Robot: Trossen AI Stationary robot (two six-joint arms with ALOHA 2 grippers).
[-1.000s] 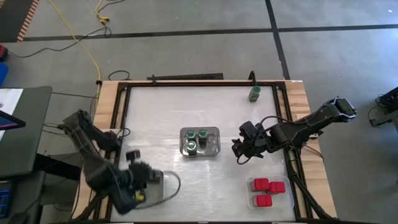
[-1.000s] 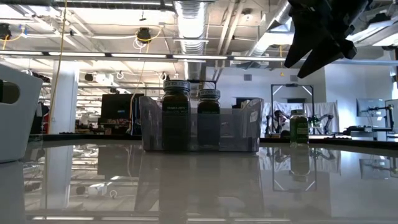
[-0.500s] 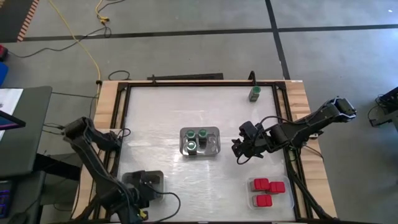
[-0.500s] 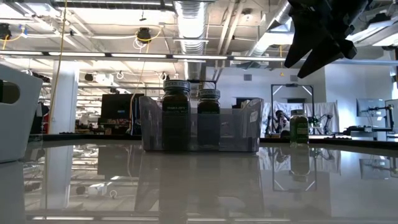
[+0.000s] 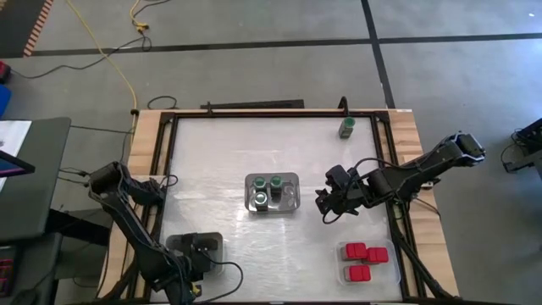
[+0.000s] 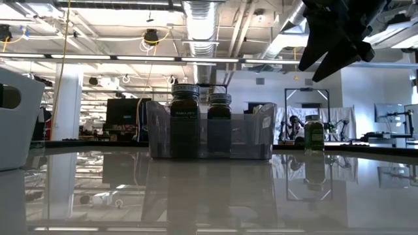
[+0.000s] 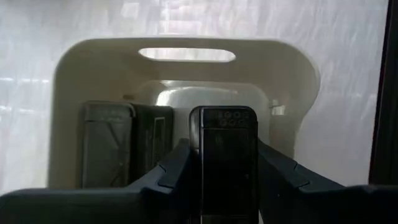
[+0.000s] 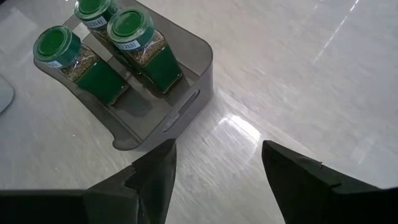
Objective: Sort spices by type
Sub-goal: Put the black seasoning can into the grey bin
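My left gripper (image 7: 224, 149) is at the table's near-left corner, over a white tray (image 5: 203, 241), and is shut on a dark rectangular spice container (image 7: 224, 134). One more dark container stands in that tray. My right gripper (image 5: 326, 205) hovers open over bare table, to the right of a clear tray (image 5: 293, 180). Three green-lidded jars (image 8: 127, 25) stand in that tray. A lone green-lidded jar (image 5: 346, 127) stands near the far-right corner. Red-topped spices (image 5: 362, 258) sit in a tray at the near right. My left gripper pinches the dark container between its two fingers, one finger on each long side wall (image 7: 198, 162). The fingers come from above, pointing down into the white tray. The container's free end (image 7: 224, 117) sticks out past the fingertips. Whether it rests on the tray floor is hidden.
A dark frame (image 5: 254, 110) runs around the white table top. In the low view the white tray's wall (image 6: 13, 117) fills the left edge. Bare table lies between the clear tray and the near edge.
My left arm has swung toward the table's near edge, and its gripper has settled over the white tray, fast at first and then slowly. My right gripper has kept still.
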